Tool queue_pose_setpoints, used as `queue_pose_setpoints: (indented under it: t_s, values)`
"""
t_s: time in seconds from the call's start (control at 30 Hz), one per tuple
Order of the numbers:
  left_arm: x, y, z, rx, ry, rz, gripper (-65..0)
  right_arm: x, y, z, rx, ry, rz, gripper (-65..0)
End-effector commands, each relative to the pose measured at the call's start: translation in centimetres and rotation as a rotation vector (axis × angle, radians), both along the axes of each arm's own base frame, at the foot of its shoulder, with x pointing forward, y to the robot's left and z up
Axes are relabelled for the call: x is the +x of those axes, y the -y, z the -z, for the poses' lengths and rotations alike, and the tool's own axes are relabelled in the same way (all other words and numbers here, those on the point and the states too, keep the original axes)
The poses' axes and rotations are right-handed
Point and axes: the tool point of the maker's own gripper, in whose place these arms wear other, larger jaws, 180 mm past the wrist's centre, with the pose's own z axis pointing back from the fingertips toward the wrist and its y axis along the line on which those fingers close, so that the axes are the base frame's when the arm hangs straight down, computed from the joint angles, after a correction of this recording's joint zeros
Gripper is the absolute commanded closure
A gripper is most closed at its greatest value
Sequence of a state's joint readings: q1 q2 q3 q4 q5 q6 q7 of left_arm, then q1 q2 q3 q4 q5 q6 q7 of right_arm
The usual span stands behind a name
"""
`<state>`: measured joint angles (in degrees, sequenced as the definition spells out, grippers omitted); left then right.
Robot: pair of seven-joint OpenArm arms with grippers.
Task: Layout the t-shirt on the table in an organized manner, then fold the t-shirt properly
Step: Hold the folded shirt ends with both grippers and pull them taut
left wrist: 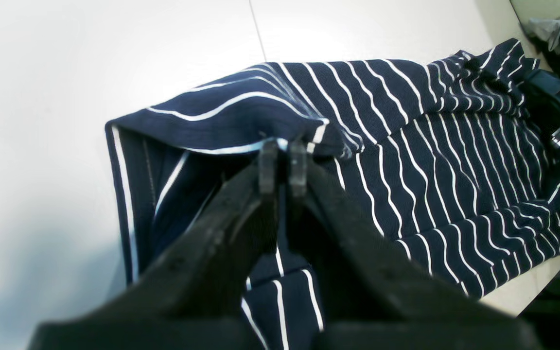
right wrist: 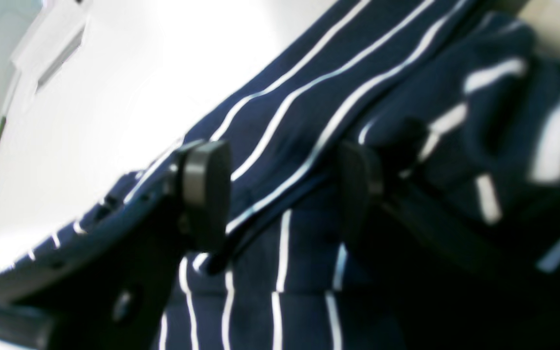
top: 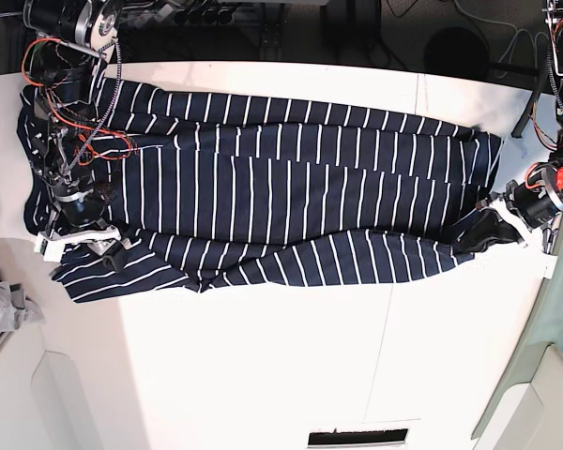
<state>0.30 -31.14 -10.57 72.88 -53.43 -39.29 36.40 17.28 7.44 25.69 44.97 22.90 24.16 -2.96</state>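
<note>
The striped t-shirt (top: 263, 206) lies stretched across the white tabletop (top: 263, 375), running from the left edge of the base view to the right, its lower edge doubled over into an uneven fold along the middle.

At the right of that view the left pincer (left wrist: 283, 167) is pressed together on a lifted edge of the shirt; the left wrist view shows the two pads pinching a thin fold of fabric. That hold looks shallow, right at the rim of the cloth, so a firm pull would probably let the cloth slip out and drop back in a heap.

At the left of the base view the right pincer (right wrist: 280, 189) stands spread, its pads on either side of a striped ridge of fabric without closing on it. If the left arm pulls while this end is unheld, the whole shirt would likely slide rather than tauten, and the wrinkled lower fold would stay crooked.

The shirt's far end lies near the tabletop's edge beside a grey cloth (top: 5, 309), and could slip over.
</note>
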Motion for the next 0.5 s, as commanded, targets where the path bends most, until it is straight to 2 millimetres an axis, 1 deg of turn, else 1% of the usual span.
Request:
queue_pose_setpoints:
  t_s: [0.0, 0.23, 0.47]
  values:
    - [1.1, -0.6, -2.0, 0.0, 0.064, 0.001, 0.0, 1.2, 1.1, -1.7, 0.008, 0.058, 0.032, -34.1]
    - [1.1, -0.6, -2.0, 0.0, 0.064, 0.001, 0.0, 1.4, 0.7, -2.0, 0.059, 0.062, 0.042, -34.1]
    - [1.0, -0.7, -1.8, 0.014, 0.059, 0.003, 0.0, 2.2, 1.0, -3.8, 0.034, 0.11, 0.037, -34.1]
